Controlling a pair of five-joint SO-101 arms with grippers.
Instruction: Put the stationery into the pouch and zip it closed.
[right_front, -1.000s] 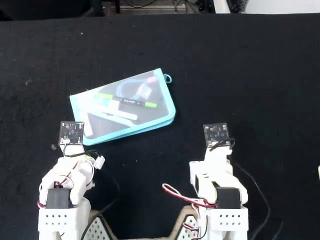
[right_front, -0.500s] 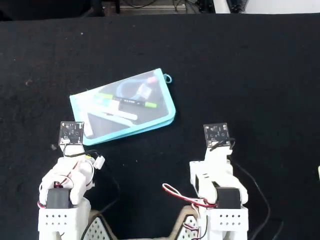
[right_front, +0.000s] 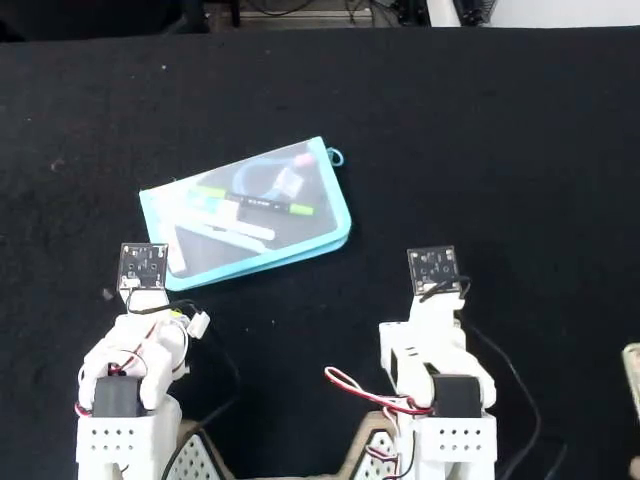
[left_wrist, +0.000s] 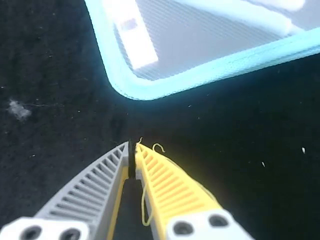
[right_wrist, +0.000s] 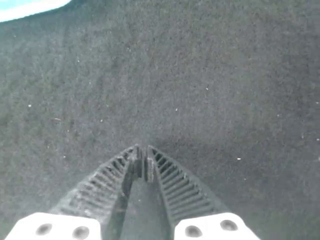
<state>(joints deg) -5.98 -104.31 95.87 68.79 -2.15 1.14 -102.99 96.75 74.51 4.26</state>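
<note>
Both left fingers (left_wrist: 165, 182) and right fingers (right_wrist: 177, 187) clenched empty, pouch (right_front: 245, 215) unshifted, pale object (right_front: 632, 380) newly at edge.

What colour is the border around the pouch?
Light turquoise. The pouch border shows best in the left wrist view, against the black table.

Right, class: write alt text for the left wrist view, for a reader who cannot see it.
A corner of a translucent, turquoise-edged pouch, white stationery visible inside, lies on a black cloth table. Just short of it, the left gripper, with grey and yellow ribbed fingers, is shut and empty.
</note>
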